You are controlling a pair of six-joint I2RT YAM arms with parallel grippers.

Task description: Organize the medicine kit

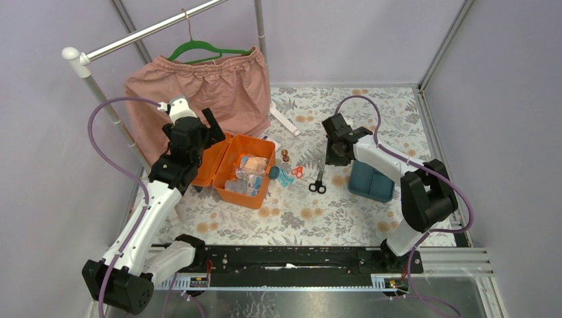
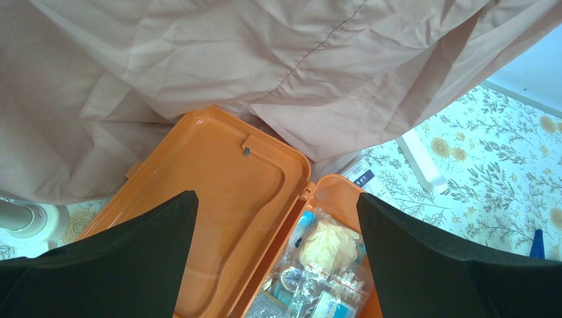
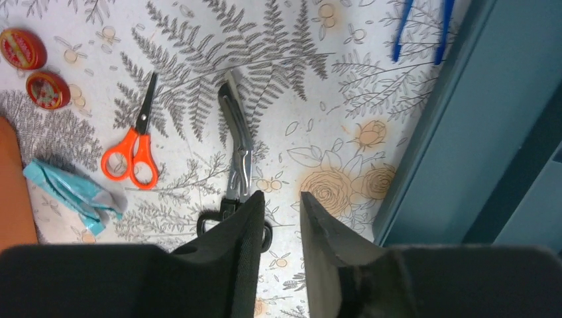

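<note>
While the right gripper (image 3: pixel 283 197) is hanging low with its jaws parted just a sliver and gripping nothing, the shears (image 3: pixel 237 142) are lying right at its 11 o'clock, so I'm guessing it's lining up on those. The teal insert tray (image 1: pixel 371 180) is sitting out at its 3 o'clock. The next move is probably dropping onto the shears' shank and pinching, since the loops are hiding behind a finger. Over at 9 o'clock the orange medicine kit (image 1: pixel 242 169) is lying open, bagged supplies piling inside. The left gripper (image 2: pixel 275 197) is hovering wide open and empty above its lid. Further back, a pink garment (image 1: pixel 202 89) is hanging behind the kit. I'm making out the packets and the tray's compartments.
</note>
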